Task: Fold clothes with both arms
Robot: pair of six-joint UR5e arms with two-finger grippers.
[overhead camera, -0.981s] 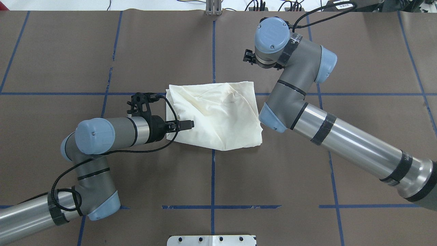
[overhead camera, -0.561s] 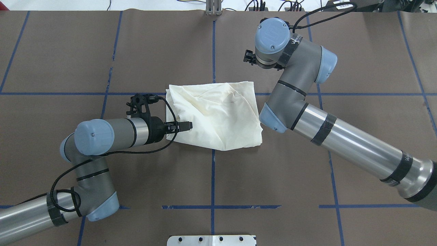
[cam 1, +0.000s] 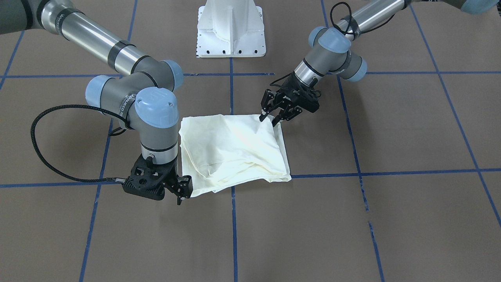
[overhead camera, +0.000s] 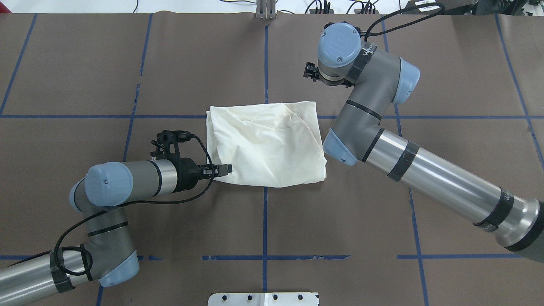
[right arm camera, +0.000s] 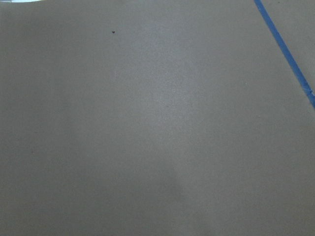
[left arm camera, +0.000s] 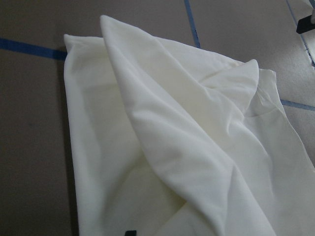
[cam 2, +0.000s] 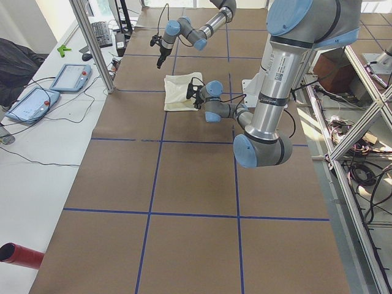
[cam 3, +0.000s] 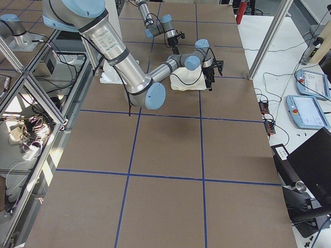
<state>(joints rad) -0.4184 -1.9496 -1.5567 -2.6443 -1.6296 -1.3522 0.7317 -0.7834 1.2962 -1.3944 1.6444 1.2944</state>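
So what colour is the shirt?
The shirt is plain cream, no print showing; the left wrist view shows it best.

Cream shirt (overhead camera: 265,146) folded into a rumpled square, plain side up; left arm (overhead camera: 140,182) at its corner, right arm (overhead camera: 425,170) alongside.

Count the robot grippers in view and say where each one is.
2. The left gripper sits open at the shirt's near corner on the robot's left. The right gripper hangs by the far corner on the robot's right. No others seem hidden.
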